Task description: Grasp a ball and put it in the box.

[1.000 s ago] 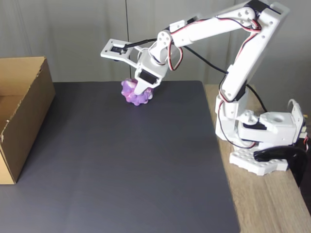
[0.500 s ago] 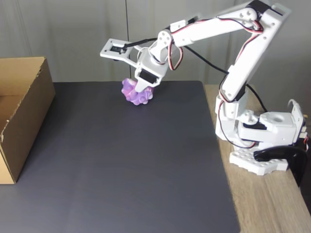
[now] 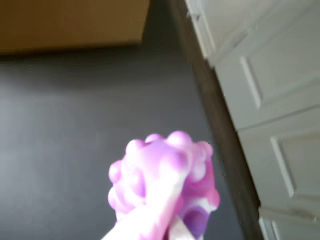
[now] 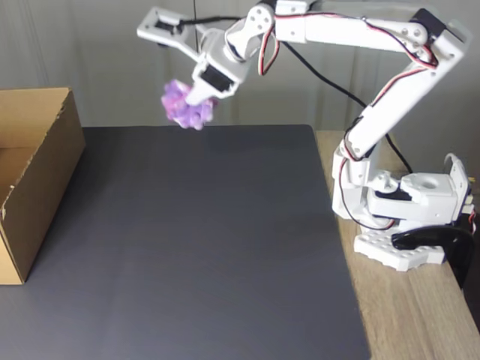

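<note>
Dark grey rectangular mat point(image 4: 187, 247) covers most of the table in the fixed view; bare light wood tabletop point(image 4: 409, 315) shows along its right edge.

White jointed arm point(image 4: 375, 82) stands on its base on the wood at right and reaches up and left across the mat's far edge, well above the surface.

Large brown corrugated cardboard box point(image 4: 37, 172) sits at the mat's left edge, open top, near wall cut off by the frame's left side. In the wrist view its brown side point(image 3: 70, 22) runs along the top, blurred.

White two-finger gripper point(image 4: 193, 105) hangs at upper centre-left of the fixed view, pointing down and left, clamped on the small knobbly purple-pink ball marbled with white point(image 4: 186, 105). Ball sits at the fingertips and sticks out below and left of them, clear of the mat, in the air in front of the grey back wall. In the wrist view the ball point(image 3: 165, 180) is at bottom centre, with a pale finger point(image 3: 145, 225) coming in from the bottom edge across its lower face; blurred, second finger hard to make out.

Ball is to the right of the box's right wall, higher than its rim, with open mat between them. Mat surface under and around the gripper is bare. White panelled surface point(image 3: 270, 100) lies just past the mat's edge on the right of the wrist view.
</note>
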Controlling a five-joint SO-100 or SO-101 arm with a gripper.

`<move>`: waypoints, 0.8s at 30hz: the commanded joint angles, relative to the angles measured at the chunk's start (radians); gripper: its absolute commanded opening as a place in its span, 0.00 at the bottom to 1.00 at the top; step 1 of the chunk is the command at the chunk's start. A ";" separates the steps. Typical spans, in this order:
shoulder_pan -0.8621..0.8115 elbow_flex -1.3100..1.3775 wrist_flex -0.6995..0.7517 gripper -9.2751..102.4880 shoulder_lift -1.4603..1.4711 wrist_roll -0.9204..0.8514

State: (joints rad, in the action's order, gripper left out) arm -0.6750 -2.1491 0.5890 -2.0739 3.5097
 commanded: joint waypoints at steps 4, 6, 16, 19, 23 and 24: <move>0.084 0.232 0.052 0.08 -0.021 -0.021; 0.112 0.314 0.067 0.08 0.003 -0.028; 0.258 0.669 0.052 0.08 0.176 -0.034; 0.310 0.779 0.031 0.08 0.253 -0.035; 0.383 0.971 0.000 0.08 0.394 -0.038; 0.399 1.023 -0.008 0.08 0.434 -0.040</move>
State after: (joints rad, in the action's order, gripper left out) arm -0.3083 -1.2517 0.6136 -1.6782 3.4699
